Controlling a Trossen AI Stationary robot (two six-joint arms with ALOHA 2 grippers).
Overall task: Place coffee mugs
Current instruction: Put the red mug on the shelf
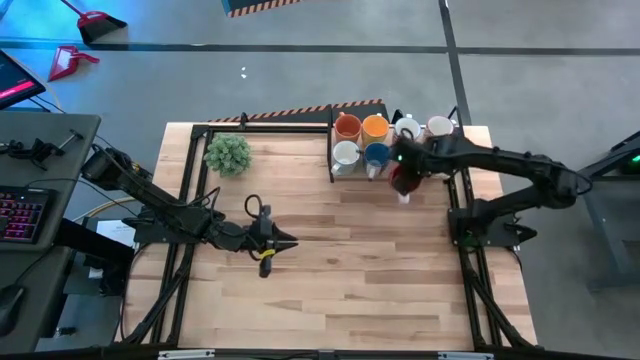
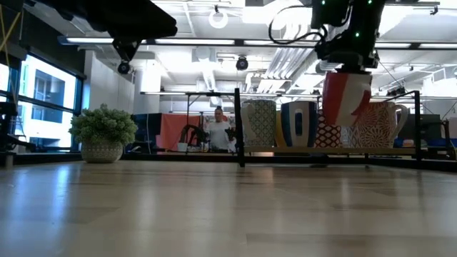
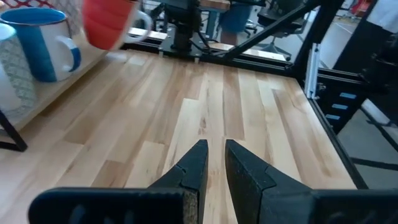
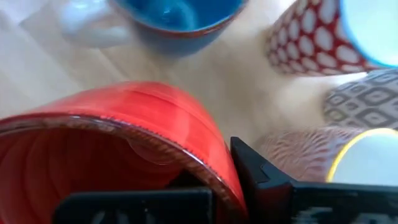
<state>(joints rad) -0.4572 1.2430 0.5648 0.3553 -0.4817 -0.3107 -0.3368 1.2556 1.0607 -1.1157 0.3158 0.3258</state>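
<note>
Red mug hung pinched in my right tool, off the worktop beside the rack; next, lower it carefully.

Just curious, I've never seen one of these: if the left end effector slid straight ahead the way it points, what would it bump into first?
Probably nothing on the table: bare wood lies ahead of the left end effector. The first obstacle looks like the other arm's base at the far edge, though depth is uncertain.
</note>
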